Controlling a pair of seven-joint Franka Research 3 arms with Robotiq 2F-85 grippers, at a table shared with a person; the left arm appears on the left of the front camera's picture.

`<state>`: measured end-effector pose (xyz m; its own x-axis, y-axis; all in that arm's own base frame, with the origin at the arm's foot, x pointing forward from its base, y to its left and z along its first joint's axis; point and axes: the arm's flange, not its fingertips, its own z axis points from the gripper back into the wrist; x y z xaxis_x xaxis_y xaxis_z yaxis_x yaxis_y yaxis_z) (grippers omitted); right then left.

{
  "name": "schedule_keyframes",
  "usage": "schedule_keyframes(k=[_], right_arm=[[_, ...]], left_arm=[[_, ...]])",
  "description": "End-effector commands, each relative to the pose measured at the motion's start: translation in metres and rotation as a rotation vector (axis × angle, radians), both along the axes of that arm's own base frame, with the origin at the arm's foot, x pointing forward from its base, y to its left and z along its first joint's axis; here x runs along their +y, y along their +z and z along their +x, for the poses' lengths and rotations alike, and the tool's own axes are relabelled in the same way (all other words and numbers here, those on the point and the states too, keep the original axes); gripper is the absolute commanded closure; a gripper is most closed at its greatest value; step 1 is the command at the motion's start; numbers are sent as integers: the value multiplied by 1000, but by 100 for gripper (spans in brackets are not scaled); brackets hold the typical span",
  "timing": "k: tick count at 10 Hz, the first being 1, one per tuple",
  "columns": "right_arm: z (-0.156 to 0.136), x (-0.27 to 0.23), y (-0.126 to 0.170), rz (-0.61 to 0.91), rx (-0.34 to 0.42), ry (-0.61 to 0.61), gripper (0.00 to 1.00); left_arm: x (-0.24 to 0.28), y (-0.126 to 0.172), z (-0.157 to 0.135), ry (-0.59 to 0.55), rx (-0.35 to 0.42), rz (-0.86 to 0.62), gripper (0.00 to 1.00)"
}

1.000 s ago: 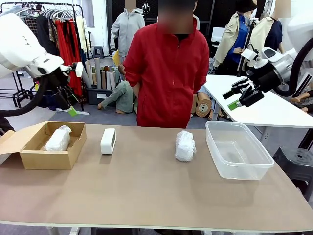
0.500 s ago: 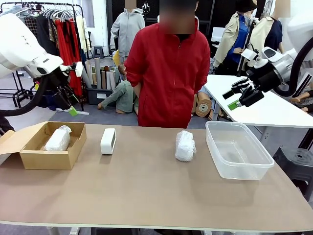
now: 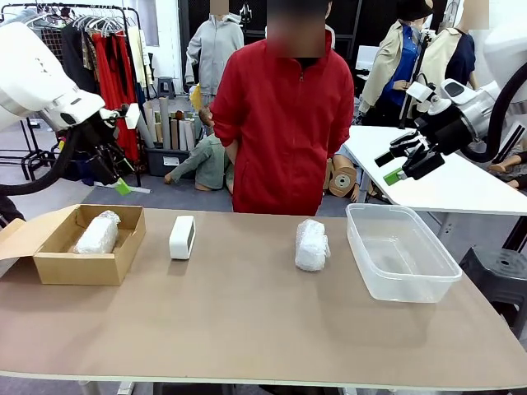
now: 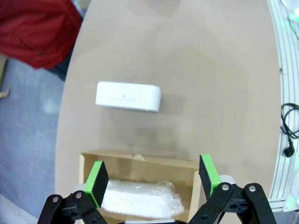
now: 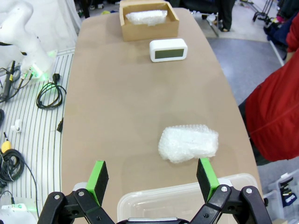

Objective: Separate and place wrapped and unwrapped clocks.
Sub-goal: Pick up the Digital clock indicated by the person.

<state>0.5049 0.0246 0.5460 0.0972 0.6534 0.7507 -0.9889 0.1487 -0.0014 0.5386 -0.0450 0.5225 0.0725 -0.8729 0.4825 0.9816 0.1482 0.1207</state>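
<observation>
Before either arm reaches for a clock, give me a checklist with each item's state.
1. Left gripper open and empty: ok.
2. Right gripper open and empty: ok.
3. Bare clock standing free on the table: ok.
4. Loose wrapped bundle unobstructed, beside the clear tub: ok.
5. Cardboard box has room beside its boxed bundle: cannot tell.
6. Person clear of the tabletop: ok.
</observation>
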Motion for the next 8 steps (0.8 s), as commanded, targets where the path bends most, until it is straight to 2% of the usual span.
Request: schedule_keyframes(k=[1, 2, 3, 4, 5, 7, 8], right_arm=[[0, 1, 1, 2, -4, 1, 0], [0, 1, 1, 2, -4, 1, 0], [0, 1, 1, 2, -4, 1, 0], [0, 1, 1, 2, -4, 1, 0], [0, 1, 1, 2, -4, 1, 0], [0, 1, 1, 2, -4, 1, 0], [0, 1, 1, 2, -4, 1, 0]], left_arm=[[18, 8, 10, -116, 57, -136, 0], [23, 12, 12, -164, 63, -186, 0], [21, 14, 13, -164, 69, -256, 0], [25, 17, 13, -162, 107, -318, 0], [21, 15, 11, -145, 104, -366, 0], [25, 20, 8, -126, 20, -393, 0], [21, 18, 4, -135, 21, -418, 0]])
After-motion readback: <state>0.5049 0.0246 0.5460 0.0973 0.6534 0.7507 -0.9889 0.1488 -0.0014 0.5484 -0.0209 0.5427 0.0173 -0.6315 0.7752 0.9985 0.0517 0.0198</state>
